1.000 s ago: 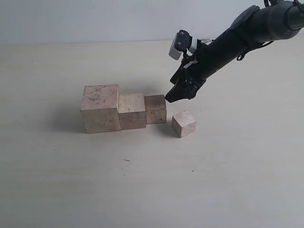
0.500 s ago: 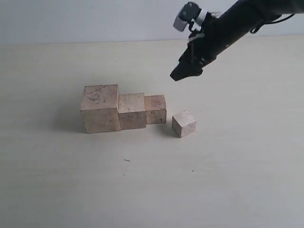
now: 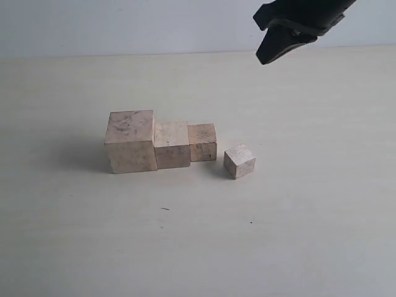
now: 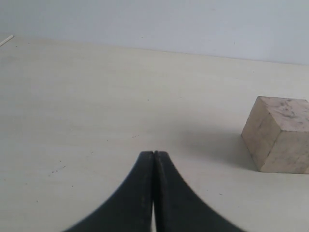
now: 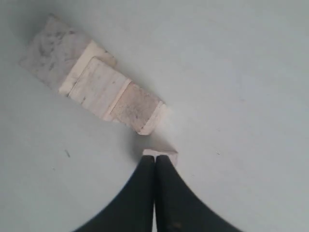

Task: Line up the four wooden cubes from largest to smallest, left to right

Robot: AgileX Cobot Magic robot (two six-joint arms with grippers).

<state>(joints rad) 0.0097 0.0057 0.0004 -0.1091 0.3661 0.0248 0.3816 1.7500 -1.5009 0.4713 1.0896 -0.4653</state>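
Three of the four wooden cubes stand touching in a row on the table: the largest cube (image 3: 130, 141) on the left, the second cube (image 3: 172, 144) beside it, then the third cube (image 3: 203, 142). The smallest cube (image 3: 239, 161) sits turned at an angle, a small gap to the right and slightly nearer. My right gripper (image 3: 264, 59) hangs high above and behind the row, shut and empty. In the right wrist view its gripper (image 5: 155, 158) covers most of the smallest cube (image 5: 167, 154). My left gripper (image 4: 153, 153) is shut and empty, with the largest cube (image 4: 280, 140) off to one side.
The pale table (image 3: 297, 235) spreads wide around the cubes. A light wall (image 3: 124, 25) closes off the far edge. The left arm does not show in the exterior view.
My right gripper has risen from beside the third cube up and to the right, and its jaws have closed. None of the cubes has moved.
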